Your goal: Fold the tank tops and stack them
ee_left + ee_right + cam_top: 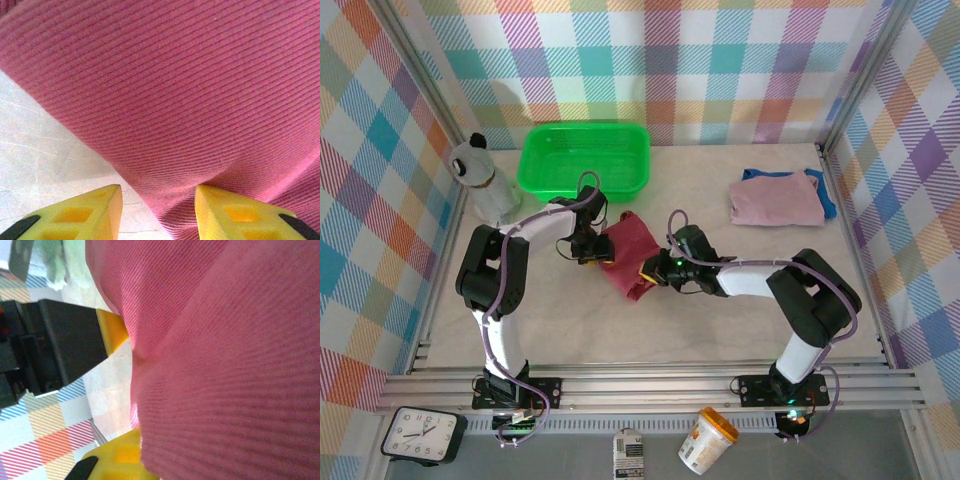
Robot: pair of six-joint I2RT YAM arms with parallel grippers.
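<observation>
Mid-table, crumpled into a lumpy wedge: dark red tank top [625, 250], flanked by left gripper [588, 248] at its left edge and right gripper [652, 272] at its near right corner. On the right: clamps tight on a fold of that top. On the left: stands parted about halfway, gripping nothing, cloth edge lying in the gap over the pale table [720, 310]. Fine ribbed knit, soft, sagging in rounded folds; yellow plastic fingers [95, 210], blocky, with hollow cells. From above, shows at far right a dusty pink tank top [775, 202] folded flat on a royal blue tank top [828, 200], well apart from a green plastic basket [545, 180] at the back. From the right wrist, shows the other arm's black body and 1 yellow finger beside the cloth.
</observation>
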